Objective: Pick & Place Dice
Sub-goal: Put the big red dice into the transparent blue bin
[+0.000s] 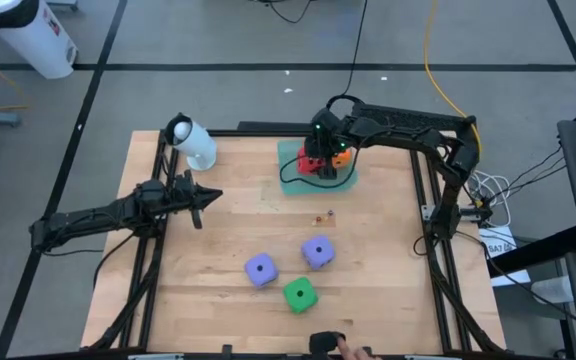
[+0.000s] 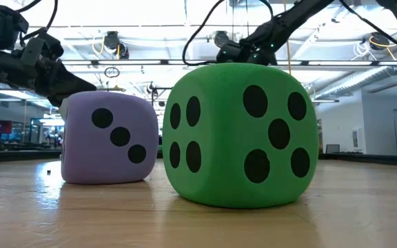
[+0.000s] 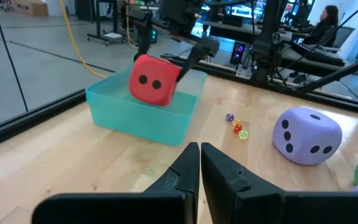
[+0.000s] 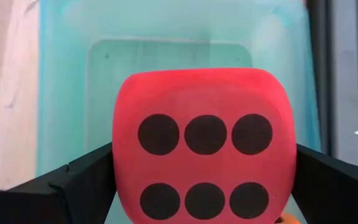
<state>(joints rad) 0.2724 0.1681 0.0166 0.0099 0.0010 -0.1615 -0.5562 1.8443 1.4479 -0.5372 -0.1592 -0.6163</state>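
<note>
The red die (image 4: 204, 149) sits between the fingers of my right gripper (image 1: 315, 150) over the translucent green tray (image 1: 290, 178) at the table's far side. It also shows in the left wrist view as the red die (image 3: 154, 79) at the tray's (image 3: 135, 115) rim height. An orange die (image 1: 341, 157) lies in the tray beside it. Two purple dice (image 1: 260, 268) (image 1: 318, 251) and the green die (image 1: 300, 294) rest on the table nearer the front. My left gripper (image 3: 200, 152) is shut and hovers at the table's left (image 1: 200, 200), touching nothing. My right gripper is open with the red die between its two fingers, one finger (image 4: 73, 183) at each of two opposite side faces (image 4: 124, 155). The fingers come from above, slanting down. The die is tilted over the tray; whether its underside touches the tray floor I cannot tell.
A white cylinder (image 1: 193, 143) stands at the table's far left corner. Four tiny coloured beads (image 3: 237, 128) lie on the wood between the tray and the purple dice. A dark object and a hand (image 1: 336, 345) show at the near edge. A person (image 3: 328, 25) sits beyond the table.
</note>
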